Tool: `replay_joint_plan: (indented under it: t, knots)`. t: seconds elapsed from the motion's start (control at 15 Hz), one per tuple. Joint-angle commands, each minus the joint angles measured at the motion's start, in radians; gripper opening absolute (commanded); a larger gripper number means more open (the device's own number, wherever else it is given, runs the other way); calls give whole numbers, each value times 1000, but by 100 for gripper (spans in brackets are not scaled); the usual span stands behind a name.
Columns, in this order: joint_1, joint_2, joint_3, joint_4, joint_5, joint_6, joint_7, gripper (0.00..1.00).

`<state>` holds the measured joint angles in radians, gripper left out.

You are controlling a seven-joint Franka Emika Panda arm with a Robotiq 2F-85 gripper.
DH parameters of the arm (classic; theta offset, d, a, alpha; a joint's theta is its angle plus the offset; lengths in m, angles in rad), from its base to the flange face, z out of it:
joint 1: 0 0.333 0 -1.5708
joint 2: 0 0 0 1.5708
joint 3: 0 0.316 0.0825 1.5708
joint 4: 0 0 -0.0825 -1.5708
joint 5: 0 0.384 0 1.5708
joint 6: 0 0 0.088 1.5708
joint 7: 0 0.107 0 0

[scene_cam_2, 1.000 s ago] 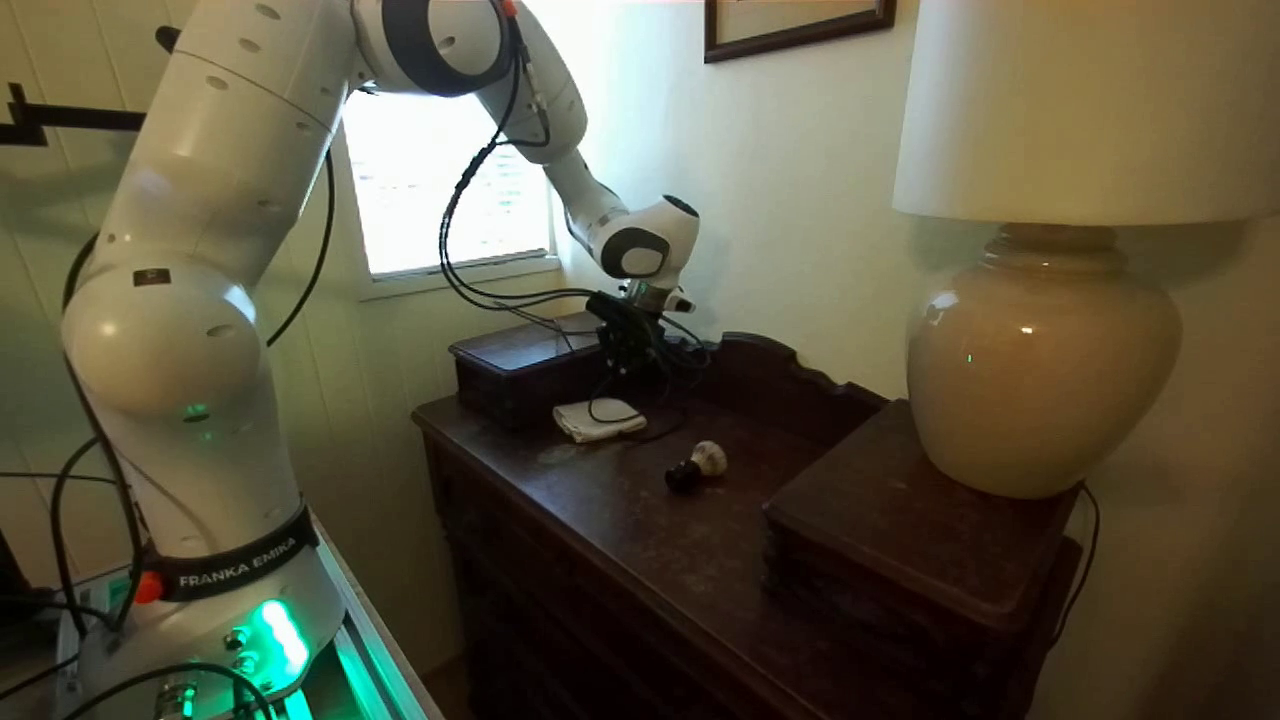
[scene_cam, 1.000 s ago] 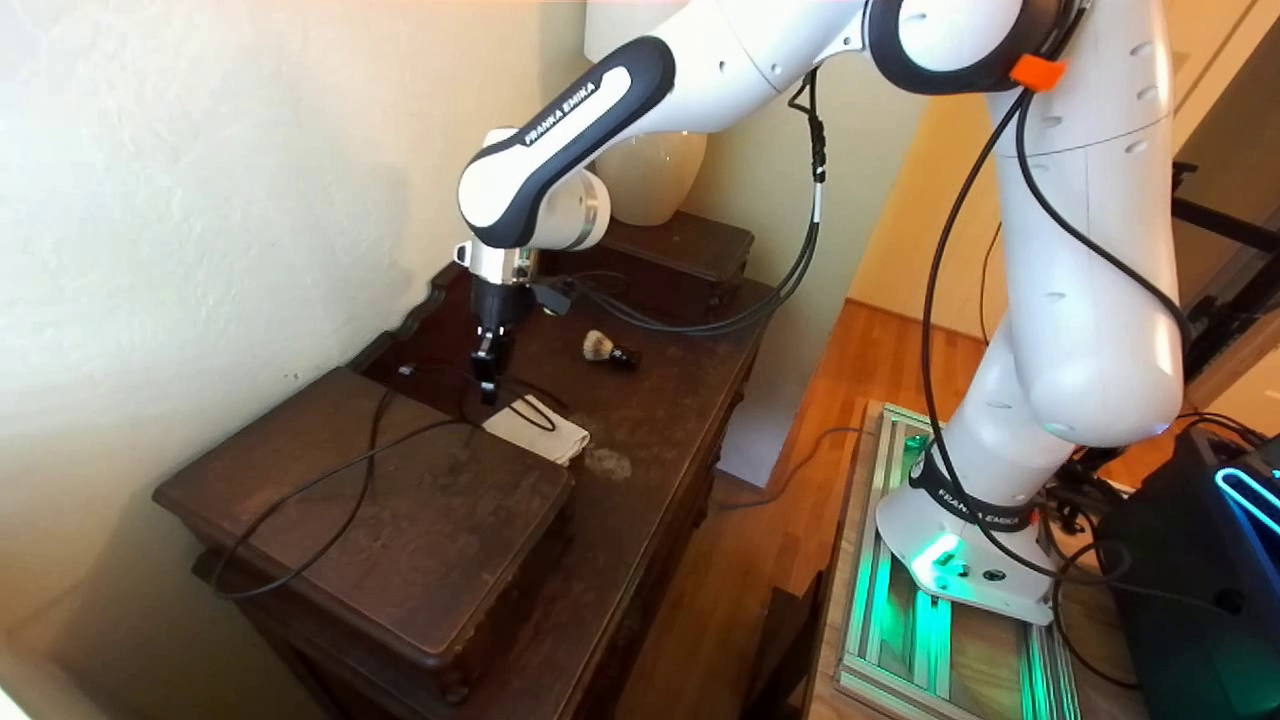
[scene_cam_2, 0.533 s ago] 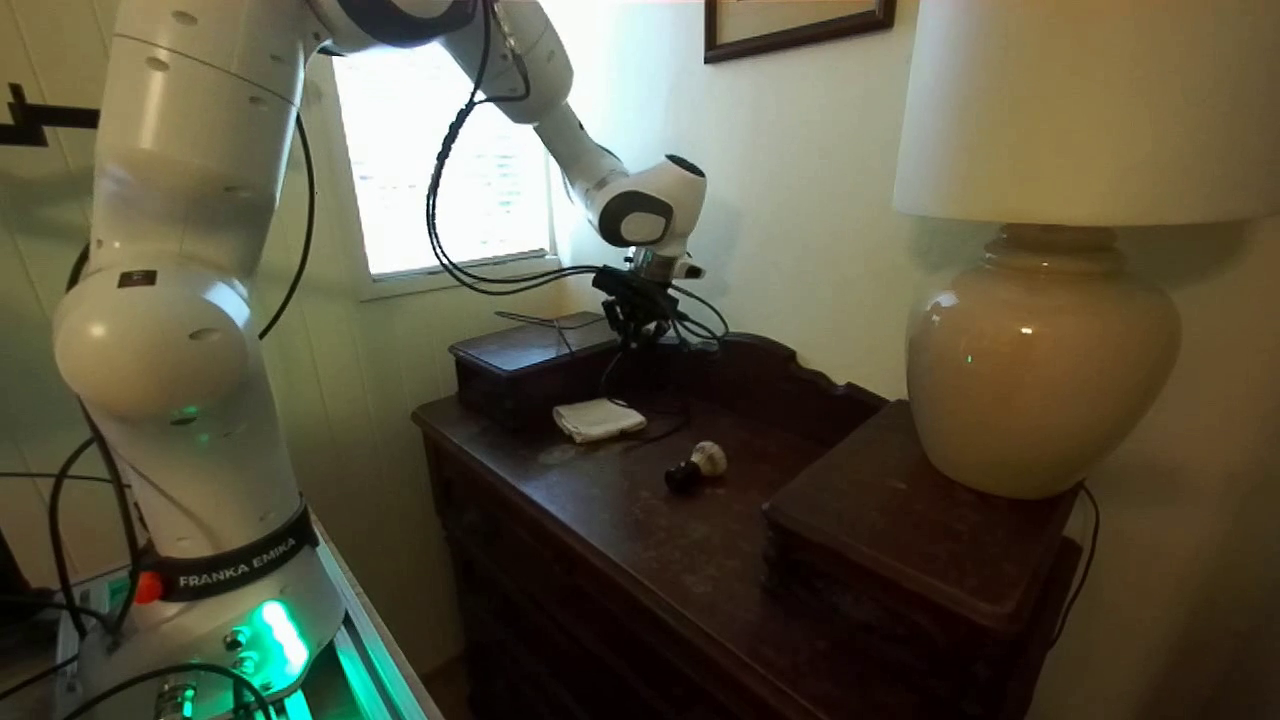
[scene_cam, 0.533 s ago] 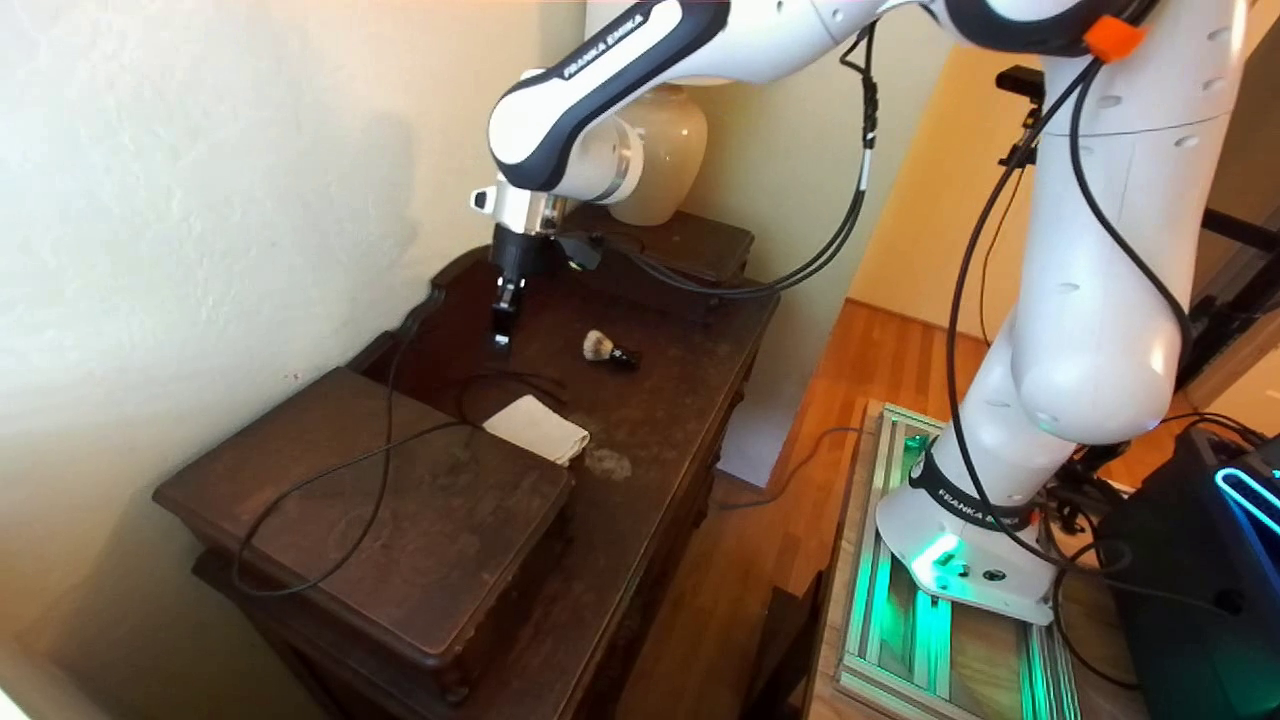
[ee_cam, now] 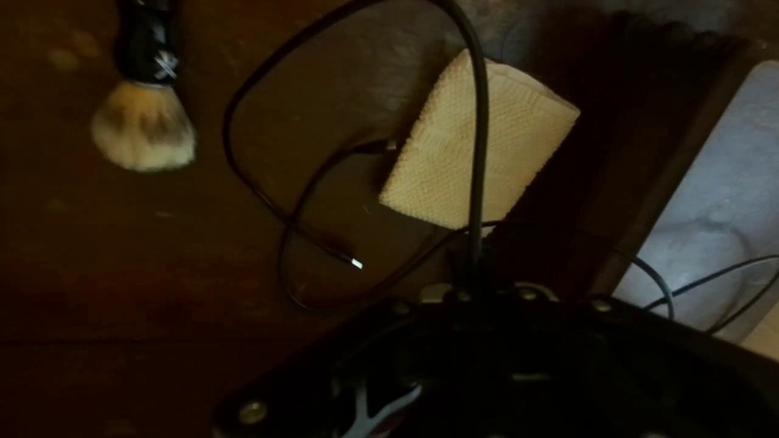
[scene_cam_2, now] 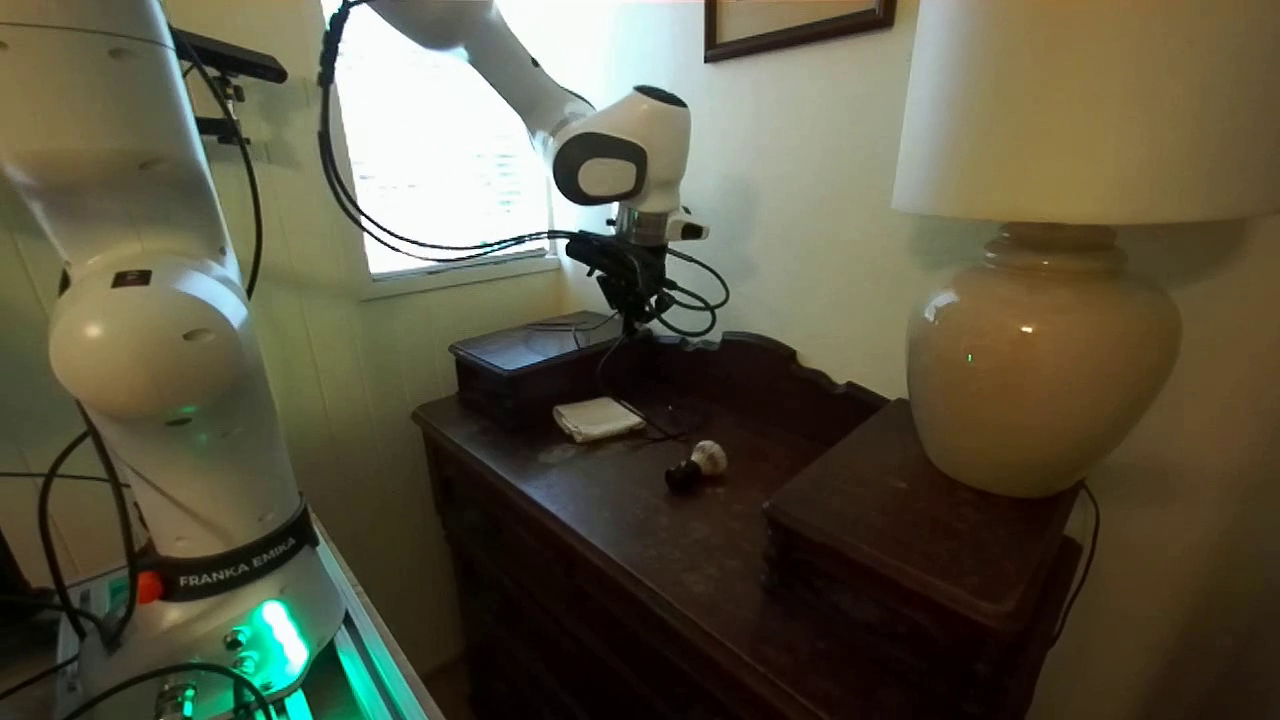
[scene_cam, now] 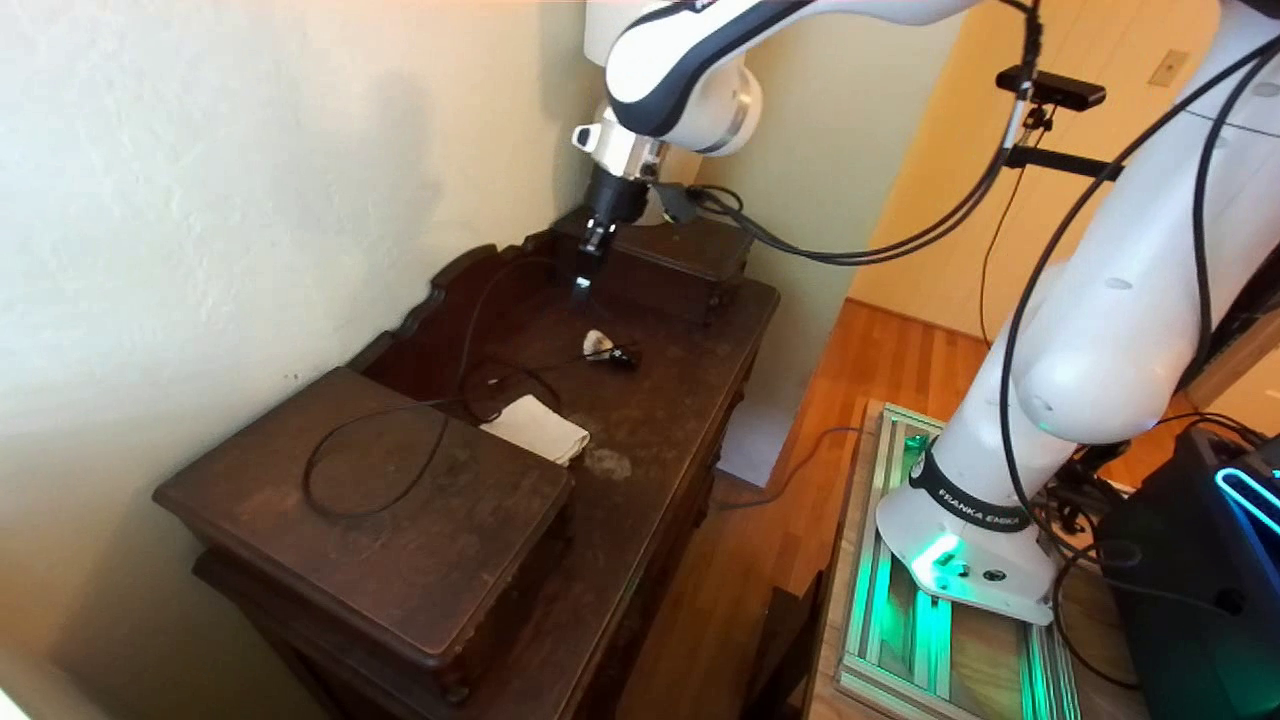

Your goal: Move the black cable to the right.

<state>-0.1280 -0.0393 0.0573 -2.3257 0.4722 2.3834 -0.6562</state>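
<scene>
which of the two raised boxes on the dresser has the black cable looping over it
The raised box nearer the window; a loop of the black cable crosses its top. The other raised box bears the ceramic lamp instead.

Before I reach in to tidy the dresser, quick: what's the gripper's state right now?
Gripper: closed, holding the black cable.

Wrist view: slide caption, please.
End effector grips a looping black cable; a shaving brush and pale cloth lie below.
</scene>
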Motion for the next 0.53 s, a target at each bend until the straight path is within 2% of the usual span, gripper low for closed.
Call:
replay_joint_plan:
  t: [0.0, 0.07, 0.13, 0.27, 0.47]
  knots:
    - [2, -182, -102, -169, -25, 100, 62, 1]
    - [2, -202, -128, -189, -43, 142, 81, 1]
    - [42, -121, -136, -109, -23, 81, 40, 6]
    - [41, -166, -175, -150, -31, 114, 47, 6]
    - [45, -179, -177, -164, -33, 124, 58, 6]
